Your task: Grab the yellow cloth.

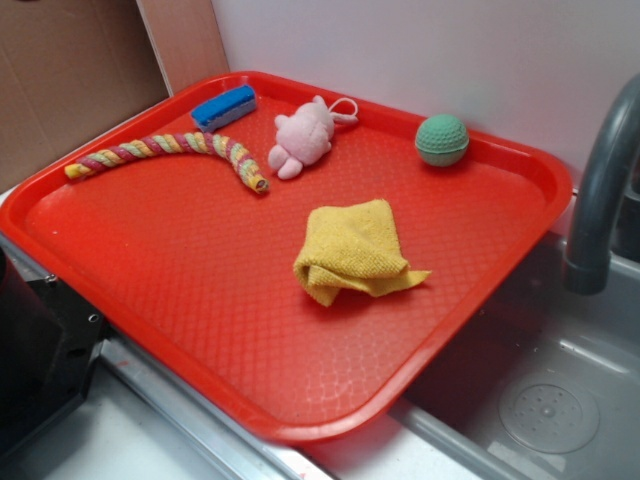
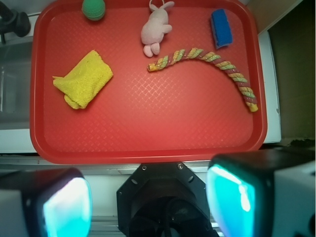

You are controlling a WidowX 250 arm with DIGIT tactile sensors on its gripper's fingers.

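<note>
Mustard-yellow terry cloth [image 2: 83, 79] lies crumpled and untouched on red plastic tray [image 2: 148, 133]; my end effector [image 2: 148, 205] hangs wide open, empty, well back — approach and grasp all remain.

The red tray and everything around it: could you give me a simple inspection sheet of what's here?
Surface: red tray with a raised rim, textured floor.
Job's things: yellow cloth, crumpled, lying alone near the tray's middle.
Clutter: rope toy, pink plush toy, green ball, blue sponge, all along the tray's far edge.
End effector: open, off the tray's near edge, holding nothing.
Cables: nothing seen.
Surroundings: sink basin and grey faucet beside the tray; white wall behind.
</note>
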